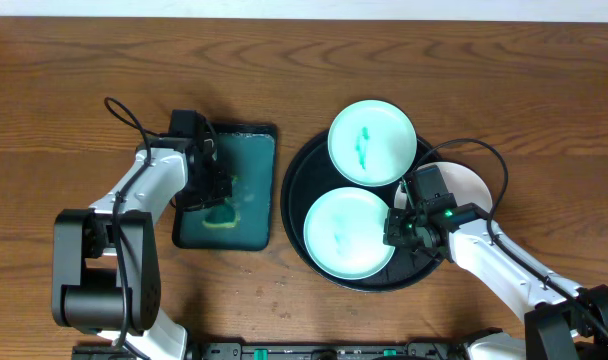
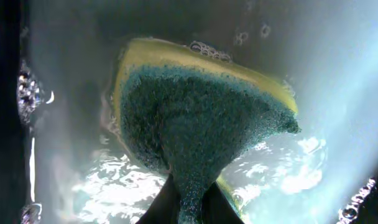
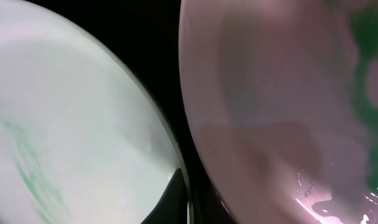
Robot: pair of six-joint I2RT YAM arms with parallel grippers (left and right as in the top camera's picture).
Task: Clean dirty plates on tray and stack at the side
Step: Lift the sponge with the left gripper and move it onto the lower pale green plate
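Looking at the plates first: two lie inside the round black tray (image 1: pixel 304 172), the far plate (image 1: pixel 372 142) with a teal smear in its middle and the near plate (image 1: pixel 349 233) with fainter streaks, their rims touching or nearly so. A third plate (image 1: pixel 459 182) sits at the tray's right edge, partly under my right arm, and seems to reach past the rim. I cannot tell whether it lies flat or is tipped up. None is stacked on the bare wood (image 1: pixel 544 120) beside the tray, so I judge the task barely begun.

My right gripper (image 1: pixel 404 226) is closed, down between the near plate and the third one. In the right wrist view a dark fingertip (image 3: pixel 171 193) shows in the gap between two rims, but I cannot tell whether it pinches either. That is my first worry: with no real hold, or only a thin bite on a wet rim, the plate could slide or knock its neighbour when scrubbed.

My left gripper (image 1: pixel 216 190) is clamped on the sponge (image 2: pixel 201 118), in the soapy water of the green rectangular tray (image 1: pixel 254 160). The sponge is squeezed to a narrow waist at the jaws and looks soaked. Carrying it across could drip on the wood, and so narrow a pinch could let it twist or slip out under scrubbing pressure. Both arms would be working over one plate, so I would watch for a collision.
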